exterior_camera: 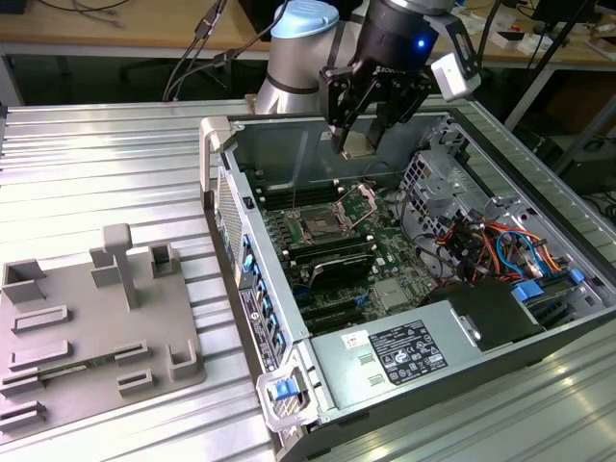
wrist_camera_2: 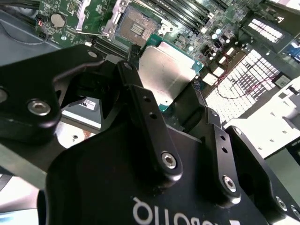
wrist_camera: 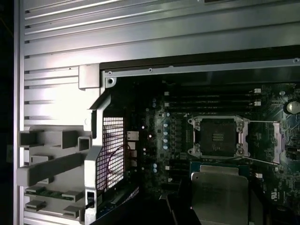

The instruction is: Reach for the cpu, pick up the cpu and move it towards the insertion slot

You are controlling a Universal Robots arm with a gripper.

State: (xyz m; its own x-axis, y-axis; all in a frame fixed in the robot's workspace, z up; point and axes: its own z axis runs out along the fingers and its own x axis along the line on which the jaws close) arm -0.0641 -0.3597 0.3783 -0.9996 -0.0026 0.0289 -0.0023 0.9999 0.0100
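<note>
Ext. view, L to R: grey fixture tray [exterior_camera: 96,327] on desk [exterior_camera: 106,164]; open PC case [exterior_camera: 433,327] w/ insertion slot [exterior_camera: 318,227] on motherboard; above it, gripper [exterior_camera: 364,135], fingers [exterior_camera: 337,114] clamped on cpu [exterior_camera: 362,143], held clear of slot.

A: What's on the bench?
B: Open computer case [exterior_camera: 289,135] lying on its side on a ribbed metal table [exterior_camera: 96,164]. Grey fixture tray [exterior_camera: 87,327] sits at the exterior view's left, close beside the case.
A: Inside?
B: Green motherboard [exterior_camera: 385,260], long black memory slots [exterior_camera: 332,260], red and blue cables [exterior_camera: 491,245], labelled power supply cover [exterior_camera: 395,351].
</note>
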